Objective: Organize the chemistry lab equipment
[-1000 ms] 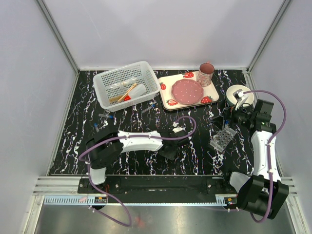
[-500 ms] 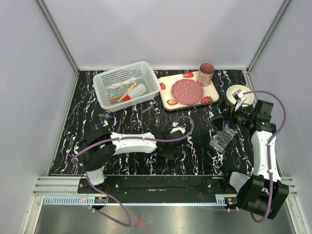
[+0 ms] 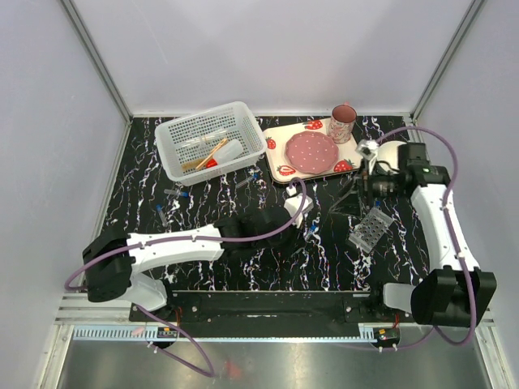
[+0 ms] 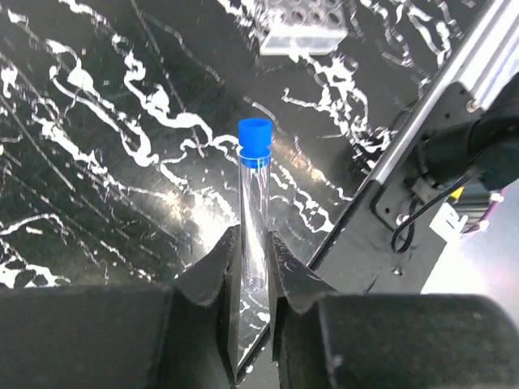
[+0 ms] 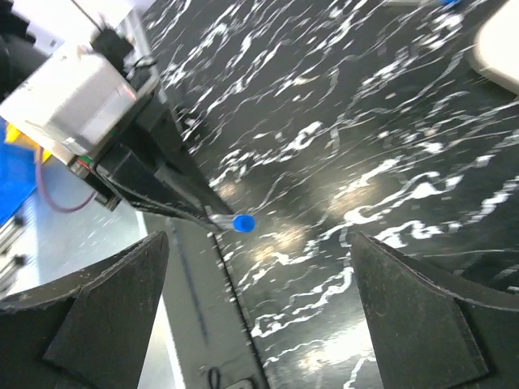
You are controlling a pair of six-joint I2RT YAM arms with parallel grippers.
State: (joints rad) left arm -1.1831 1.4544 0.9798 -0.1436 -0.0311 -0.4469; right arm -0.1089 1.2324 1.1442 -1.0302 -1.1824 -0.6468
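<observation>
Black, white-veined table top (image 3: 138, 162) carries everything. At its far left, the white mesh basket (image 3: 199, 113) already holds the wooden-handled tool (image 3: 212, 151), the white squeeze bottle with red cap (image 3: 227, 152) and some clear plastic tubes (image 3: 197, 139).

The left arm reaches across the middle of the table. Its left gripper (image 4: 253, 239) is clamped on the lower part of a clear blue-capped tube (image 4: 253, 186), whose cap points away from the fingers, clear of the surface. The right gripper (image 5: 256, 243) hangs with its fingers spread wide and nothing between them, close by on the far right. Its wrist camera sees the blue cap just ahead.

The clear grid tube rack (image 3: 371, 229) sits on the table to the right of the held tube, near but not touching. A few loose blue-capped vials (image 3: 174, 194) lie in front of the basket.

The step in hand looks like bringing this tube to the rack. The next move calls for bringing the open right gripper to the capped end of the tube to take it over. Since the grip is near the closed end, a handover to the open right gripper is needed first.
</observation>
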